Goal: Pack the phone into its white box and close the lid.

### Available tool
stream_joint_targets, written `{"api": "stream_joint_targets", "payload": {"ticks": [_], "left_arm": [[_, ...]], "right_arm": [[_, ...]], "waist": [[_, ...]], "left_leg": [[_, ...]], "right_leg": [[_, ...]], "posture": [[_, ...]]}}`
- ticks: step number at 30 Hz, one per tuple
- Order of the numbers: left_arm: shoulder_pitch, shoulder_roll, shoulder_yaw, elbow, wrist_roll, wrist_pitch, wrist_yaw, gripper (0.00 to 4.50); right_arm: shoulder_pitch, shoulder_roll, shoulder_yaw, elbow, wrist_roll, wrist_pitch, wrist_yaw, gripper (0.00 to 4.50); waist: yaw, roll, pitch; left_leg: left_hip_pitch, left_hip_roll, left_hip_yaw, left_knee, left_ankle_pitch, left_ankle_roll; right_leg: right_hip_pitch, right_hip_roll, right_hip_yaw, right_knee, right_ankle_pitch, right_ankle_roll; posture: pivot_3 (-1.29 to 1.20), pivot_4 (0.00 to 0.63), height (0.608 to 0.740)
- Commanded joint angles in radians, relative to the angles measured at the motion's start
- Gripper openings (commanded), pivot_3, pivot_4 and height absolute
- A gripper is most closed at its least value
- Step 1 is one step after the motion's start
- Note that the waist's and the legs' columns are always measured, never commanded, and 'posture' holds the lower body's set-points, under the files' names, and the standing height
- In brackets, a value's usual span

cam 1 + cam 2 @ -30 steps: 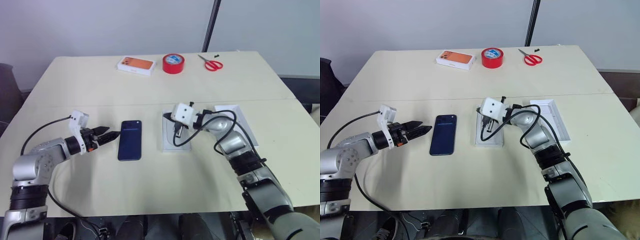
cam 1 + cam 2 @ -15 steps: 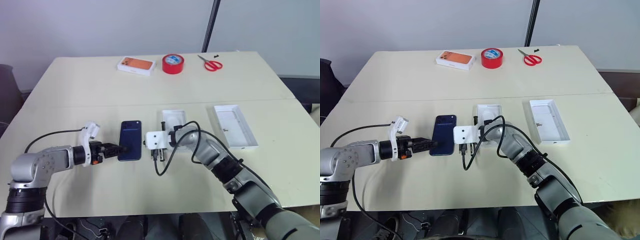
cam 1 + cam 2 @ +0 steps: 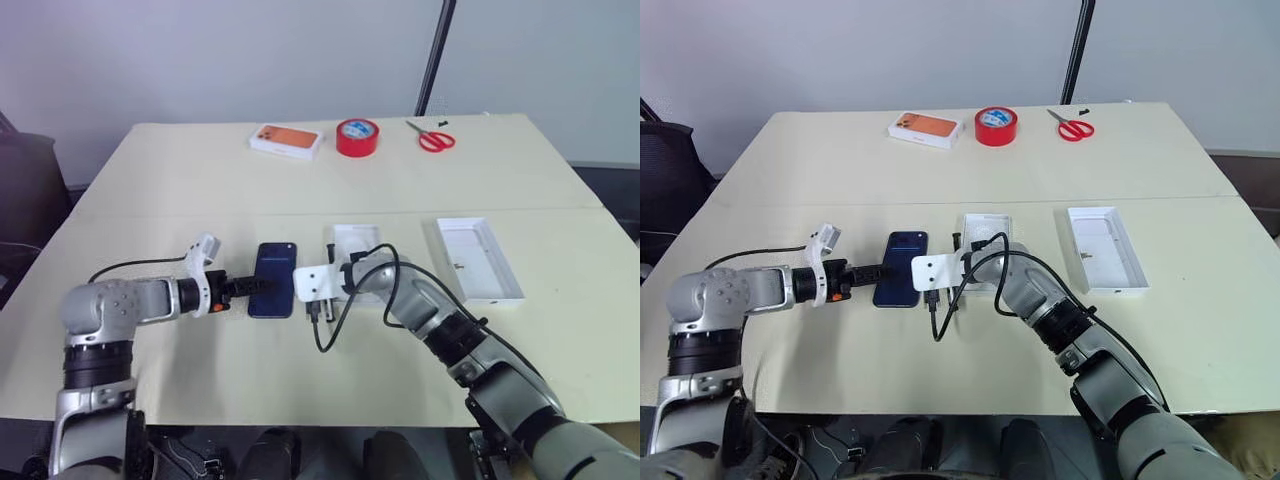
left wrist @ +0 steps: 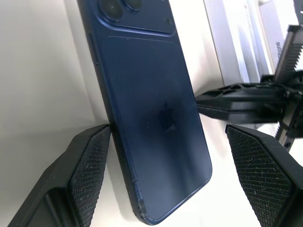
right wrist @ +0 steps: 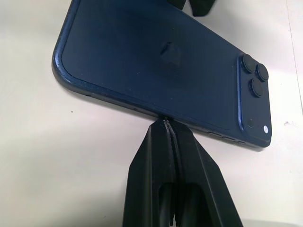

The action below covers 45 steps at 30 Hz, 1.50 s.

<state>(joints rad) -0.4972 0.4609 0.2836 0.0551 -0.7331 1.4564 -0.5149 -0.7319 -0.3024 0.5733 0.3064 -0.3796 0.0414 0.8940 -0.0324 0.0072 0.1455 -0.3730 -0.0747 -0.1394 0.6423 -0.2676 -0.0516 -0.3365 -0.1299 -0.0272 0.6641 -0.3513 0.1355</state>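
Observation:
The dark navy phone lies back up on the table, camera cluster at its far end. My left gripper is open with the phone's near end between its fingers; one finger pad touches the phone's long edge and the other stands apart. From the other side, my right gripper is shut, its tip against the phone's opposite long edge. The white box lies just right of the phone, partly behind my right arm. Further right the lid lies inside up.
An orange-topped white box, a red tape roll and red-handled scissors sit along the table's far edge. A black pole rises behind the table. Black cables hang from both wrists near the phone.
My right gripper swung down and left from over the white box to the phone's right edge. My left gripper moved right until the phone's near end lay between its fingers. The camera also shifted.

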Motion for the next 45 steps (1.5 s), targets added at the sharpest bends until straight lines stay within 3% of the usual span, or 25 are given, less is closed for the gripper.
{"api": "stream_joint_targets", "payload": {"ticks": [1, 11, 16, 19, 23, 31, 35, 39, 45], "left_arm": [[0.015, -0.081, -0.049, 0.041, -0.018, 0.077, 0.007, 4.07], [-0.011, -0.121, -0.029, 0.032, -0.004, 0.095, 0.027, 4.07], [-0.003, -0.090, -0.019, 0.043, 0.016, 0.073, 0.026, 4.07], [0.004, -0.076, 0.009, 0.056, 0.011, 0.070, 0.021, 3.19], [-0.004, -0.074, 0.038, 0.061, -0.003, 0.105, 0.026, 1.30], [0.005, -0.092, 0.063, 0.047, -0.005, 0.126, 0.046, 1.30], [-0.002, -0.125, 0.110, 0.060, -0.001, 0.134, 0.074, 0.02], [0.000, -0.138, 0.121, 0.052, -0.013, 0.140, 0.071, 0.02], [-0.015, -0.182, 0.263, 0.053, -0.071, 0.047, 0.044, 0.02]], "right_arm": [[0.001, 0.022, 0.006, -0.022, 0.008, -0.020, 0.003, 0.06], [0.004, 0.025, -0.008, -0.019, 0.010, -0.020, 0.000, 0.06], [0.002, 0.022, -0.014, -0.015, 0.013, -0.017, 0.001, 0.06], [0.002, 0.014, -0.015, -0.009, 0.009, -0.024, -0.001, 0.00], [0.008, 0.026, -0.025, -0.027, 0.029, -0.002, 0.007, 0.00], [0.012, 0.031, -0.024, -0.032, 0.026, 0.000, 0.002, 0.00], [0.011, 0.029, -0.027, -0.029, 0.025, 0.000, -0.003, 0.00], [0.011, 0.035, -0.057, -0.042, 0.057, 0.009, -0.004, 0.00], [0.014, 0.100, -0.229, -0.179, 0.313, 0.198, 0.056, 0.00]], "waist": [[0.002, 0.000, 0.000], [0.013, 0.000, 0.000], [0.012, 0.000, 0.000], [0.010, -0.001, 0.000], [0.008, -0.004, 0.002], [-0.004, -0.006, 0.004], [-0.006, -0.007, 0.004], [-0.009, -0.008, 0.004], [-0.010, -0.014, 0.011]], "left_leg": [[0.000, 0.000, 0.000, 0.000, 0.000, 0.000], [-0.001, 0.000, 0.000, 0.000, 0.000, 0.000], [-0.001, 0.000, 0.000, -0.001, 0.000, 0.000], [-0.001, 0.000, 0.001, -0.001, 0.000, 0.000], [-0.002, 0.000, 0.002, -0.004, 0.000, -0.001], [-0.002, 0.001, 0.002, -0.006, 0.001, -0.002], [-0.002, 0.001, 0.001, -0.006, 0.001, -0.002], [-0.001, 0.001, 0.001, -0.008, 0.002, -0.003], [-0.004, 0.002, 0.001, -0.008, 0.002, -0.004]], "right_leg": [[0.000, 0.000, 0.000, 0.000, 0.000, 0.000], [0.000, 0.000, 0.000, -0.001, 0.000, 0.000], [0.000, 0.000, 0.001, -0.001, 0.000, 0.000], [-0.001, 0.000, 0.001, -0.001, 0.000, 0.000], [-0.001, 0.000, 0.002, -0.001, 0.000, 0.000], [-0.002, 0.000, 0.002, -0.002, 0.000, 0.000], [-0.001, 0.000, 0.002, -0.002, 0.000, 0.000], [-0.001, 0.000, 0.002, -0.002, 0.000, 0.000], [-0.004, 0.001, 0.002, -0.002, 0.000, 0.000]], "posture": [[0.00, 0.150, 0.740], [0.00, 0.150, 0.740], [0.00, 0.150, 0.740], [0.00, 0.150, 0.740], [0.00, 0.150, 0.740], [0.00, 0.150, 0.740], [0.00, 0.150, 0.740], [0.00, 0.150, 0.740], [0.00, 0.150, 0.740]]}}
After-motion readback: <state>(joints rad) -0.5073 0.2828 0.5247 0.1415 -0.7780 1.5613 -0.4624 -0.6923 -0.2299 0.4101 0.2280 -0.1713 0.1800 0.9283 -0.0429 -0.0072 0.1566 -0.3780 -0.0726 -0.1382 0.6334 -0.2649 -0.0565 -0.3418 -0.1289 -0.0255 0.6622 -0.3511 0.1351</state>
